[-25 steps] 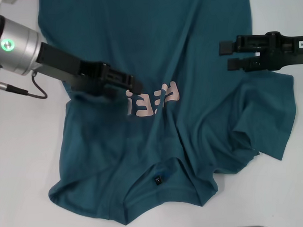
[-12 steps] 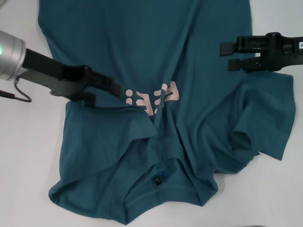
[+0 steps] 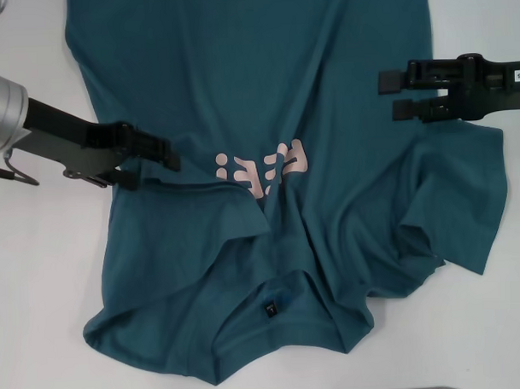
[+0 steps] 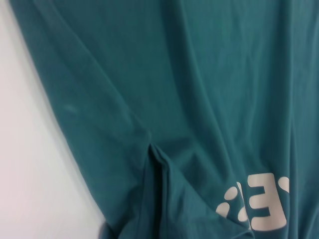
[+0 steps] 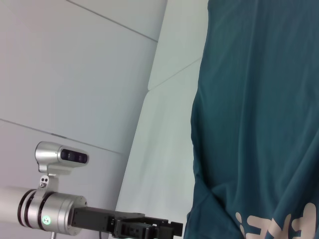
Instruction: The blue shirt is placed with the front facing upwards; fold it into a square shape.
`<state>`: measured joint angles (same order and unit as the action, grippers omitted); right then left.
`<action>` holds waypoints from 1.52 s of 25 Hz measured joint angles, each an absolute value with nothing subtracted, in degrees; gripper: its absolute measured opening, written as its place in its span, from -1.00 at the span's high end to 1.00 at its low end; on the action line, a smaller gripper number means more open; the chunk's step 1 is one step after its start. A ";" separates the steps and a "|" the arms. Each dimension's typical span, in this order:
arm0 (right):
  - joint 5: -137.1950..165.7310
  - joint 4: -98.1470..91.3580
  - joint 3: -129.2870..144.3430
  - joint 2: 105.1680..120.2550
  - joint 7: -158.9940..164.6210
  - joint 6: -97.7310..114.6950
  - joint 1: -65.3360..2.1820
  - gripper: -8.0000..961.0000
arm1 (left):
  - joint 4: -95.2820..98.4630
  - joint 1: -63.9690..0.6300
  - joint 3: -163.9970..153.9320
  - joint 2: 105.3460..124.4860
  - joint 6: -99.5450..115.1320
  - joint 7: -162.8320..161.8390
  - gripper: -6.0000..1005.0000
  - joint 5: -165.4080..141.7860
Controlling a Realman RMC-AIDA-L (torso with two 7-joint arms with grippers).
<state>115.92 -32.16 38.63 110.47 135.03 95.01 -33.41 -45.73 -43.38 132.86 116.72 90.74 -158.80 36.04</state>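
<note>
The left gripper [image 3: 163,157] sits at the left edge of the blue shirt [image 3: 265,100], level with the chest lettering, its black fingers parted with a clear gap and no cloth visibly caught between them. The right gripper [image 3: 391,96] hangs over the shirt's right side above the crumpled sleeve, its two fingers parted and holding nothing. The shirt lies spread on the white table [image 3: 41,279], hem toward the far side and collar toward the robot, front up, with the pale pink lettering [image 3: 263,169] near the middle and a small black neck tag [image 3: 271,309] inside the collar. A fold of cloth runs from beside the left gripper toward the lettering, and the left sleeve area lies doubled over the body below it. The right sleeve [image 3: 461,213] is bunched and rumpled, lapping over itself. In the left wrist view the shirt [image 4: 179,99] fills most of the picture, with a raised pleat and the lettering [image 4: 259,199] at one corner. The right wrist view shows the left gripper [image 5: 149,230] beside the shirt's edge [image 5: 259,124], with pale wall panels [image 5: 84,69] behind.
</note>
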 joint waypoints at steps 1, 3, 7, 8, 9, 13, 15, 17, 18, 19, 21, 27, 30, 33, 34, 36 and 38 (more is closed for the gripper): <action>115.92 -32.18 38.64 110.47 135.04 95.01 -33.41 -0.97 | -45.14 -43.46 132.97 116.72 90.22 -158.81 -0.67 36.04; 115.92 -32.18 38.63 110.47 135.05 95.01 -33.36 -0.97 | -44.24 -43.64 133.00 116.72 89.31 -158.82 -0.67 36.00; 115.92 -32.09 38.61 110.40 135.07 95.01 -33.27 -0.97 | -43.49 -43.76 133.00 116.72 88.02 -158.84 -0.67 35.92; 115.93 -32.07 38.60 110.38 135.07 95.01 -33.26 -0.97 | -43.42 -43.76 133.00 116.72 87.73 -158.85 -0.67 35.82; 115.92 -32.07 38.59 110.39 135.08 95.01 -33.26 -0.97 | -43.31 -43.77 133.00 116.72 87.29 -158.87 -0.67 35.59; 115.92 -32.11 38.58 110.39 135.12 94.96 -33.23 -0.97 | -42.61 -43.77 132.99 116.68 85.88 -159.02 -0.67 35.15; 115.93 -32.11 38.58 110.39 135.15 94.95 -33.22 -0.97 | -42.22 -43.82 132.98 116.66 85.23 -159.29 -0.67 34.63; 115.92 -32.11 38.58 110.39 135.16 94.92 -33.22 -0.97 | -41.71 -43.93 132.97 116.65 84.66 -159.55 -0.67 34.21; 115.92 -32.11 38.58 110.39 135.16 94.92 -33.22 -0.97 | -41.45 -44.06 132.98 116.66 84.49 -159.57 -0.67 34.17; 115.92 -32.11 38.58 110.39 135.17 94.92 -33.22 -0.97 | -41.21 -44.19 132.98 116.72 84.34 -159.57 -0.67 34.15; 115.92 -32.10 38.58 110.39 135.17 94.91 -33.22 -0.97 | -40.84 -44.49 132.97 116.91 84.10 -159.53 -0.67 34.16; 115.92 -32.09 38.58 110.39 135.18 94.91 -33.22 -0.97 | -40.29 -45.91 133.21 117.98 83.85 -158.18 -0.67 36.48; 115.93 -31.96 38.58 110.37 135.18 94.92 -33.22 -0.97 | -39.60 -46.12 135.72 117.57 87.42 -153.09 -0.67 44.69; 115.93 -31.93 38.58 110.20 135.17 94.92 -33.22 -0.97 | -40.07 -44.62 138.48 115.94 90.40 -151.19 -0.67 49.14; 115.92 -31.92 38.58 110.17 135.14 94.92 -33.20 -0.97 | -40.78 -43.75 138.60 115.39 90.37 -151.91 -0.67 48.84; 115.93 -31.91 38.59 110.15 134.97 94.93 -33.12 -0.97 | -41.68 -41.65 138.93 114.37 90.92 -152.40 -0.67 48.89; 115.93 -31.90 38.58 110.14 134.73 94.93 -33.05 -0.97 | -41.92 -39.95 139.75 113.55 93.25 -149.69 -0.67 50.37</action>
